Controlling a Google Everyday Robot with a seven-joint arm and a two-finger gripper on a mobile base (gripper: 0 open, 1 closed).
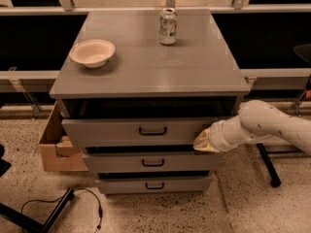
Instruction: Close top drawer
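Observation:
The top drawer (116, 131) of the grey cabinet stands partly pulled out, with a dark gap between its flat front and the cabinet top. Its small dark pull handle (152, 130) sits in the middle of the front. My gripper (204, 142) comes in from the right on a white arm (272, 127). Its tip rests against the lower right corner of the top drawer's front. Two shorter drawer fronts (153, 162) lie below it, each slightly out.
A white bowl (92, 53) and a drink can (168, 26) stand on the cabinet top (160, 67). An open cardboard box (56, 147) sits on the floor at the left. A black cable (73, 200) lies on the floor in front. A dark stand leg (268, 166) is at the right.

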